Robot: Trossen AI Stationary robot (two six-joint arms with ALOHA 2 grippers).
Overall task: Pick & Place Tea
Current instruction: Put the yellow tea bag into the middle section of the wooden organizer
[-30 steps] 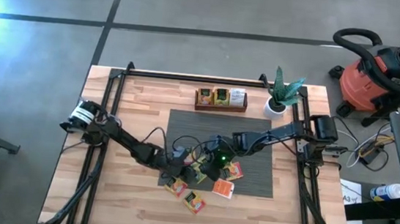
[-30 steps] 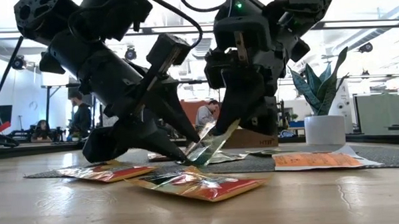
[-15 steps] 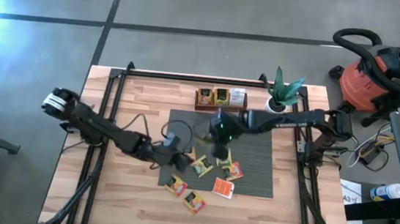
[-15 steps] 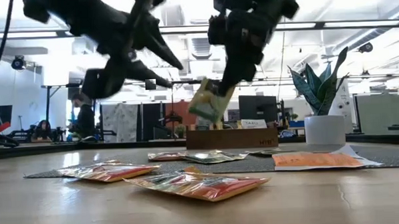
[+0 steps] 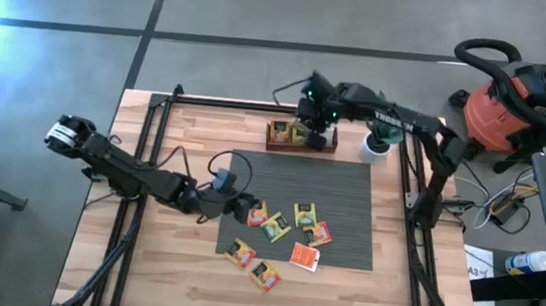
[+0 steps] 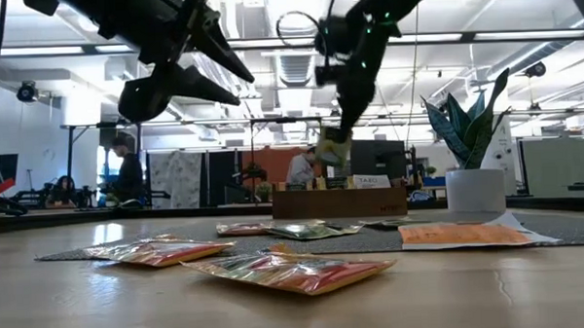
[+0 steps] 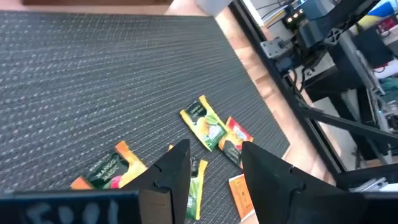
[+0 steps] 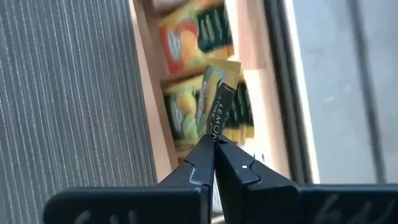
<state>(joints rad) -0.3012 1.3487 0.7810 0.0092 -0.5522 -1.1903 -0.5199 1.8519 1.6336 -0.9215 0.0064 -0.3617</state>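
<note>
Several tea sachets, orange-red, yellow and green, lie flat on the grey ribbed mat (image 5: 350, 186) and on the wood near it, for instance one sachet (image 5: 305, 216) and another sachet (image 5: 264, 274). My right gripper (image 5: 316, 127) is shut on a yellow sachet (image 8: 219, 93) over the dark wooden tray (image 5: 302, 138) at the far edge. Its compartments hold more sachets. My left gripper (image 7: 214, 160) hangs open above the mat's left part, over the loose sachets and touching none. My right gripper pinches the yellow sachet between its two fingers at one edge (image 8: 215, 127), coming from above. The sachet (image 6: 332, 148) hangs below the fingers, lifted clear, above the tray's compartment of yellow sachets.
A white pot with a green plant (image 5: 383, 136) stands just right of the tray. Black frame rails (image 5: 148, 161) run along both table sides. Bare wood lies on the near and left parts. A red vacuum (image 5: 519, 106) stands on the floor off the table's right.
My right gripper has lifted the yellow sachet off the mat and carried it up and toward the far edge, over the tray. My left gripper has risen from the table surface to well above it, staying over the mat's left part.
</note>
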